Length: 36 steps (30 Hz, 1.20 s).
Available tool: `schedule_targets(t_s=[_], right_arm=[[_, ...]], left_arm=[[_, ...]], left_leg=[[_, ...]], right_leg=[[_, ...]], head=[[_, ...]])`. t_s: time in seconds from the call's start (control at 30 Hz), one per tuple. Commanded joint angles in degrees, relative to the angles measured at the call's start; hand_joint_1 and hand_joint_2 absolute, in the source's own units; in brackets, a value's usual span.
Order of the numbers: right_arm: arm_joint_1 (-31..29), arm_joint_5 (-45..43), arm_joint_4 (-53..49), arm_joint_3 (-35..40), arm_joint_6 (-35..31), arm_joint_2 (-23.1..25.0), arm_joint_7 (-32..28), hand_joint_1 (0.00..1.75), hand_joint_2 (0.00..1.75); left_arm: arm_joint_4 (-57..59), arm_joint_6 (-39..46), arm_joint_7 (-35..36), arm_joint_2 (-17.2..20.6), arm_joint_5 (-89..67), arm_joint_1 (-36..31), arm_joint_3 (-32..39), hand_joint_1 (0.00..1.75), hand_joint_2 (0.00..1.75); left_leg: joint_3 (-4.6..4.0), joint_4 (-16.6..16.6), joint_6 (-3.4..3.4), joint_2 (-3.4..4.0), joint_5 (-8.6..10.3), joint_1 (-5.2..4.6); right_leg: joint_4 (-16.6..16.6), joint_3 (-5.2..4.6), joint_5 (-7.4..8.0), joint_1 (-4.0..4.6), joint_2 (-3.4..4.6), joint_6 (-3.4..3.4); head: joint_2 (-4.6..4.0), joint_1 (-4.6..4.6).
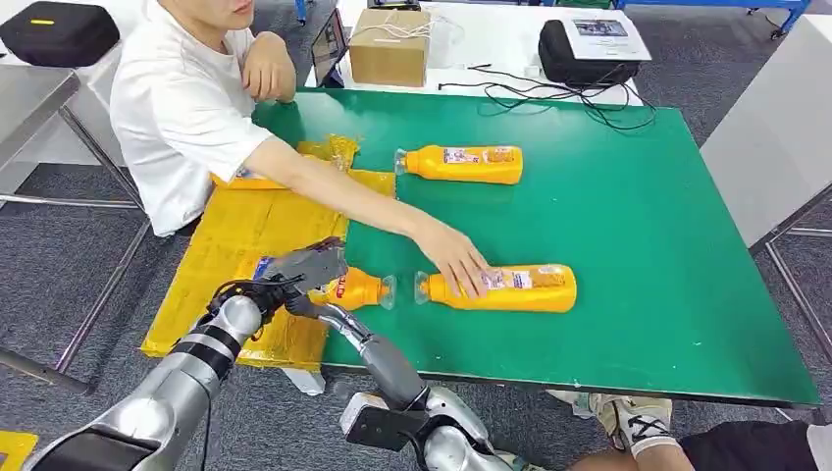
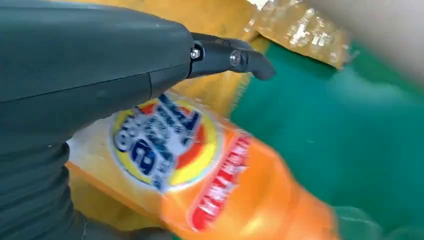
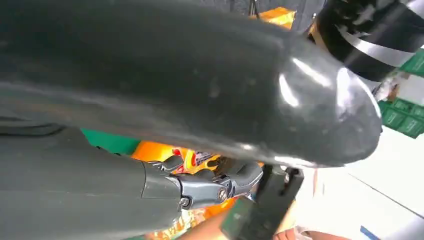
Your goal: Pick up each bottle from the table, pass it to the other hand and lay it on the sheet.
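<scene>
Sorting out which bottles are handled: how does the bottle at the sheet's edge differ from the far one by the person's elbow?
The near bottle is gripped by the left hand and overlaps the yellow sheet; the far bottle lies untouched on the green table. Both are orange and lie sideways.

The table (image 1: pixel 638 245) has a matt green top, smooth and even. The sheet (image 1: pixel 245 235) is yellow, crinkled film with a dull sheen. The bottles (image 1: pixel 505 288) are glossy orange plastic with printed paper-like labels and clear caps. The left hand (image 1: pixel 299 267) has matt grey plastic covers; the arm behind it is brushed silver metal. The cardboard box (image 1: pixel 390 46) is plain brown and matt.
</scene>
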Motion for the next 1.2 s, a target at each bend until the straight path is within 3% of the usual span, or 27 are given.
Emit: schedule_targets(t_s=[0.03, 0.33, 0.37, 0.43, 0.47, 0.6, 0.7, 0.77, 0.83, 1.2], right_arm=[[-2.1, -0.3, 5.7, -1.6, -0.6, -0.5, -1.4, 0.0, 0.0], [-2.1, -0.3, 5.6, -1.6, -0.6, -0.5, -1.4, 0.0, 0.0], [-1.8, -0.3, 5.3, -1.9, -1.0, -0.6, -1.4, 0.0, 0.0], [-0.6, 0.2, 4.1, -2.6, -2.8, -0.8, -0.7, 0.0, 0.0], [-0.2, 0.3, 3.7, -2.7, -3.1, -1.0, -0.7, 0.0, 0.0], [1.4, 1.7, 2.2, -3.3, -5.8, -1.8, -0.6, 0.0, 0.0], [2.6, 6.8, -2.2, -3.5, -11.9, -4.0, 1.6, 0.0, 0.0], [3.1, 17.9, -6.8, -3.6, -18.8, -8.4, 8.1, 0.0, 0.0], [4.5, 22.2, -12.1, -6.0, -17.9, -12.4, 10.7, 0.0, 0.0], [5.1, 22.9, -12.2, -7.0, -16.6, -11.6, 10.1, 0.0, 0.0]], left_arm=[[-8.5, -2.7, -3.6, 0.6, 11.1, 0.7, 2.9, 0.0, 1.75], [-9.1, -2.8, -3.3, 0.5, 11.2, 0.9, 2.8, 0.0, 1.75], [-13.4, -1.4, -7.9, -2.0, 19.2, 3.1, 8.3, 0.0, 1.75], [-26.0, 2.9, -4.8, -7.3, 29.3, 8.3, 13.0, 0.0, 1.75], [-30.9, 4.7, -4.6, -8.1, 31.7, 10.5, 12.6, 0.0, 1.75], [-41.0, 9.7, -4.1, -7.7, 41.3, 17.2, 10.3, 0.0, 1.75], [-45.9, 13.5, -7.0, -8.9, 43.5, 21.9, 10.3, 0.0, 1.75], [-51.5, 16.8, -9.6, -9.8, 42.4, 26.8, 10.3, 0.0, 1.75], [-56.5, 19.5, -11.2, -10.3, 40.4, 31.1, 10.3, 0.0, 1.75], [-56.1, 19.7, -11.1, -10.4, 40.2, 30.4, 10.7, 0.0, 1.75]], left_leg=[[-0.01, 0.0, -0.07, -0.03, -0.05, 0.09], [-0.3, 0.0, -0.03, -0.02, -0.03, 0.05], [-0.23, 0.1, -0.06, -0.04, -0.08, 0.09], [-0.24, 0.0, -0.07, -0.04, -0.08, 0.08], [-0.32, 0.0, -0.03, -0.1, -0.06, 0.07], [-0.37, 0.0, -0.01, -0.08, -0.06, 0.01], [-0.18, 0.0, -0.06, 0.04, -0.22, 0.04], [-0.4, 0.0, -0.04, 0.0, -0.11, -0.01], [-0.36, 0.0, -0.04, 0.01, -0.16, 0.0], [-0.45, 0.0, -0.05, -0.08, -0.13, -0.06]], right_leg=[[0.0, -0.01, -0.03, 0.08, 0.1, -0.08], [0.0, -0.27, -0.03, 0.04, 0.07, -0.05], [0.0, -0.19, -0.08, 0.07, 0.1, -0.08], [0.0, -0.19, -0.08, 0.06, 0.1, -0.09], [0.0, -0.24, -0.07, 0.06, 0.02, -0.06], [0.0, -0.34, -0.07, 0.01, 0.01, -0.03], [0.0, -0.17, -0.15, 0.03, 0.21, -0.07], [0.0, -0.41, -0.07, 0.0, 0.1, -0.03], [-0.1, -0.34, -0.11, 0.0, 0.13, -0.03], [0.0, -0.44, -0.09, -0.03, 0.03, -0.05]], head=[[0.0, 0.0], [0.0, 0.02], [0.0, 0.0], [0.0, 0.0], [0.0, 0.0], [0.0, 0.02], [0.0, 0.0], [0.0, 0.0], [0.0, 0.0], [0.0, 0.0]])
